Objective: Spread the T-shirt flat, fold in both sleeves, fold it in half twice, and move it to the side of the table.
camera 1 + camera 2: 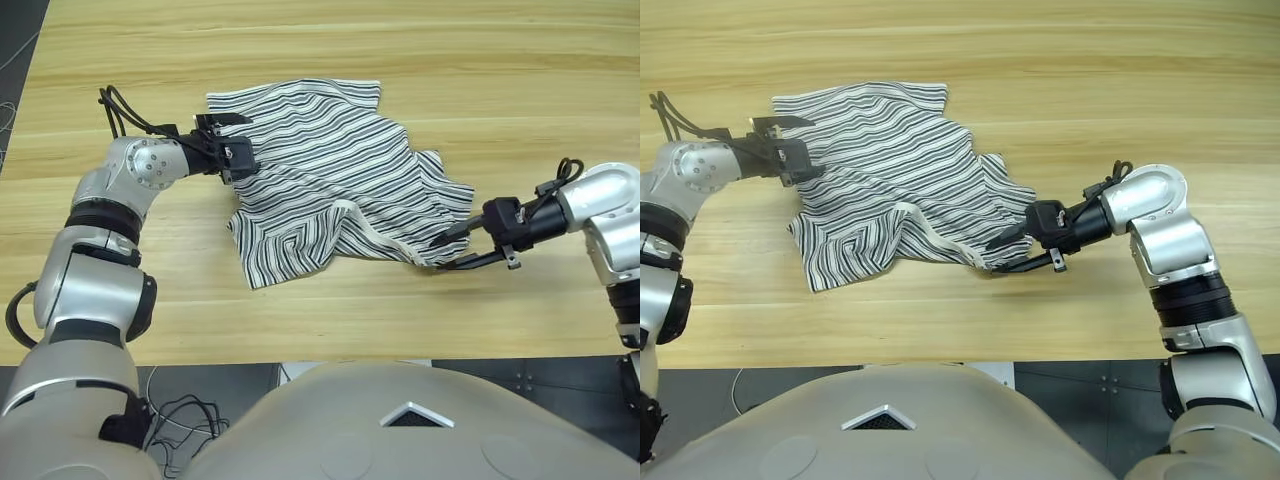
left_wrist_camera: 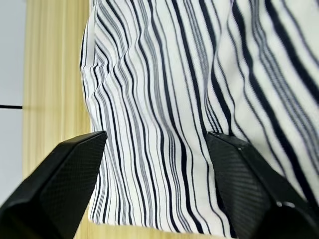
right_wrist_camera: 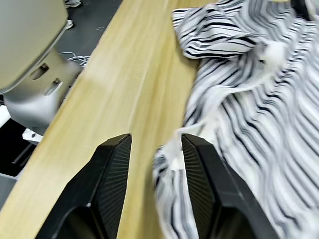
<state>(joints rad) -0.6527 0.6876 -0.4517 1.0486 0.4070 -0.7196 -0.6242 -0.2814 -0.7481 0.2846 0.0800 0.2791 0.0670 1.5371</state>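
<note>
A black-and-white striped T-shirt [image 1: 330,185] lies crumpled on the wooden table [image 1: 500,90], with its near part bunched in folds. My left gripper [image 1: 242,147] is open at the shirt's left edge, and its fingers [image 2: 65,184] straddle the striped cloth [image 2: 164,99]. My right gripper [image 1: 458,248] is open at the shirt's near right corner. In the right wrist view its fingers [image 3: 204,179] stand apart, with the shirt's edge [image 3: 169,159] between the tips.
Bare wood stretches along the far side and to the right of the shirt. The table's near edge [image 1: 300,362] runs just in front of the robot. Dark floor with cables [image 1: 175,415] lies below it.
</note>
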